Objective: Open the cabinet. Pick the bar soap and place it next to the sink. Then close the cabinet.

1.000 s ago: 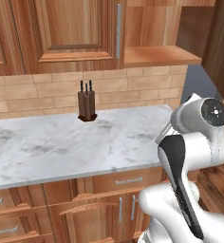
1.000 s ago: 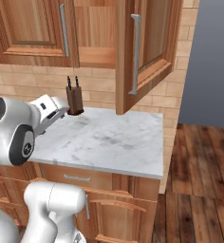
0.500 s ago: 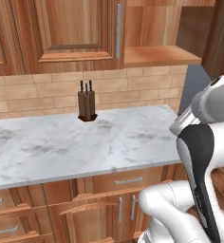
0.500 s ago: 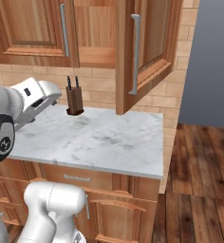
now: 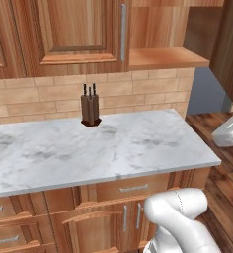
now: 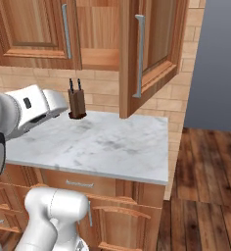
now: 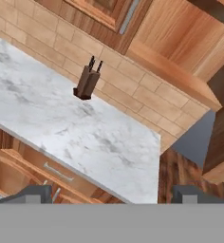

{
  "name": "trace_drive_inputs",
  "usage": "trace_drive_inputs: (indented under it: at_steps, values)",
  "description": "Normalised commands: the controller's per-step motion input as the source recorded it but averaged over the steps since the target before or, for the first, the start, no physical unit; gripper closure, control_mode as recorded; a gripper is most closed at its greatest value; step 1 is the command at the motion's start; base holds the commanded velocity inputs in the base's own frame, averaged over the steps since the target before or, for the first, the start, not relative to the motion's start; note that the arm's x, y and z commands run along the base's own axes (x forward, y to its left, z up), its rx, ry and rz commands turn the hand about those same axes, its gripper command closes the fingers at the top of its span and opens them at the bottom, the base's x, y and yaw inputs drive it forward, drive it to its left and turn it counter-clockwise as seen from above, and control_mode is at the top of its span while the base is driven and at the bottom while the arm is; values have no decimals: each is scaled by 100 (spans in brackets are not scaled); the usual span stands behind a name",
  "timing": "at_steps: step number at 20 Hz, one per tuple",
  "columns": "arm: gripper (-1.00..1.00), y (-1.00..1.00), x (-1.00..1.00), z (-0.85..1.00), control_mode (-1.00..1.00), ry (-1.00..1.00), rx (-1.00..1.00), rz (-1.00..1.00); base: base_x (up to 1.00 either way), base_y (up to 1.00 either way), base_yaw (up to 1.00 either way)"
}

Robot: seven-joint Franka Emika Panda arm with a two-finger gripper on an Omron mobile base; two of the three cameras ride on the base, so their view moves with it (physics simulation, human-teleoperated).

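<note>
cabinet door open, soap not yet found

nearest, in the hand view, the gripper (image 7: 111, 192) shows two dark fingertips (image 7: 35, 193) set wide apart with nothing between them, so the jaws are released and empty. beyond them lies the marble counter (image 5: 113, 148), with a knife block (image 5: 90, 109) standing at its far edge against the brick wall. above, the cabinet (image 6: 107, 34) has its right door (image 6: 149, 54) swung out toward the near side, its bar handle (image 6: 138, 56) facing the room, and the left door (image 5: 74, 29) shut. the exposed shelf (image 5: 163, 58) looks bare from these angles; the bar soap cannot be made out. judging by this, the opening step is done and the pick is in hand: the next move calls for raising the hand to look into the open cabinet and find the soap.
</note>
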Motion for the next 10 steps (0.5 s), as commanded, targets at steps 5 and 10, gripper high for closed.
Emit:
trace_drive_inputs:
  at_steps: [5, 10]
  values:
    - [-100, -51, -22, 7, -100, -2, 14, -8, 0, 0, 0]
    - [-100, -66, 0, 1, -100, -1, 23, -2, 0, 0, 0]
